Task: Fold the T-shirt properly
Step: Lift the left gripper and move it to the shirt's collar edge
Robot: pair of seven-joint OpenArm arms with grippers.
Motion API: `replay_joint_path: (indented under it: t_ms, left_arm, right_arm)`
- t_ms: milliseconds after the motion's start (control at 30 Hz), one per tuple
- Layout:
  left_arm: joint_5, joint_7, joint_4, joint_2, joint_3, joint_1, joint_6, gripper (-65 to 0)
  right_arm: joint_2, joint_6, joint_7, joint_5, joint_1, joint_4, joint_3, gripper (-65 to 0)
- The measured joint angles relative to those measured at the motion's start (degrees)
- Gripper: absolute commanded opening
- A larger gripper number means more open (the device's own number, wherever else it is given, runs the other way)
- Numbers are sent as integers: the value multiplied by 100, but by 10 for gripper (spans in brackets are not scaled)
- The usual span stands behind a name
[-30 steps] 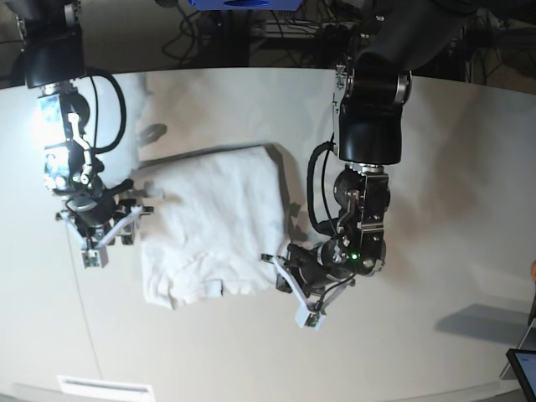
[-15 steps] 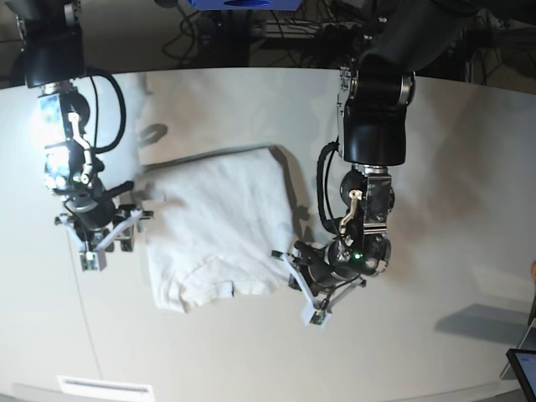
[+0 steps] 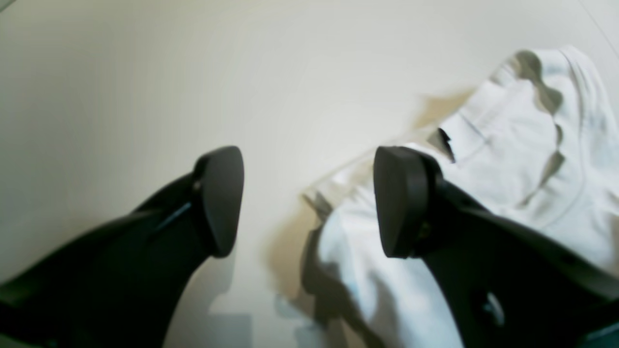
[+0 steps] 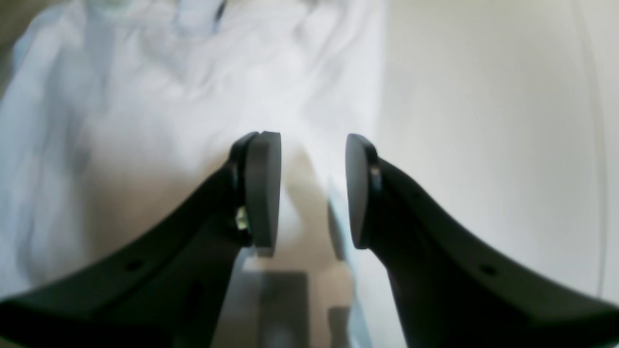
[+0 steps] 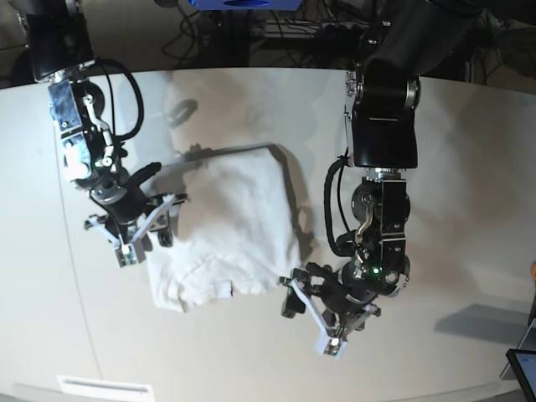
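Your left gripper (image 5: 308, 320) gapes beside the T-shirt (image 5: 226, 226) hem (holding nothing); right gripper (image 5: 146, 230) fingers stand apart over cloth.

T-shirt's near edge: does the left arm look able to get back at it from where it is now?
Probably yes: the left gripper stands open beside the T-shirt, nothing between them.
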Motion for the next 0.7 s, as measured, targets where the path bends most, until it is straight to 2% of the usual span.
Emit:
replay_joint_path:
  t_ms: [167, 333, 400, 500, 567, 600, 700]
  left_arm:
    - [0, 256, 984, -37, 0, 229, 2, -239]
    - [-26, 389, 1998, 7, 48, 898, 0, -244]
    - [-26, 393, 2238, 9, 52, 1329, -15, -296]
    - [-7, 428, 2509, 9, 35, 1869, -22, -420]
    - [-7, 426, 2564, 0, 33, 2059, -44, -453]
    - [2, 426, 2564, 0, 28, 2105, -42, -460]
    - [13, 380, 2562, 0, 22, 2277, -39, -465]
  right_arm:
    - [26, -63, 31, -17, -48, 267, -85, -432]
    - [20, -33, 31, -2, -125, 811, -87, -432]
    - [17, -39, 50, 0, -227, 957, -87, -432]
    - [9, -39, 39, 0, -431, 986, -87, -434]
    - [9, -39, -39, 0, -516, 953, -87, -440]
    - [9, -39, -33, 0, -522, 938, -87, -456]
    - [11, -44, 52, 0, -566, 942, -87, -585]
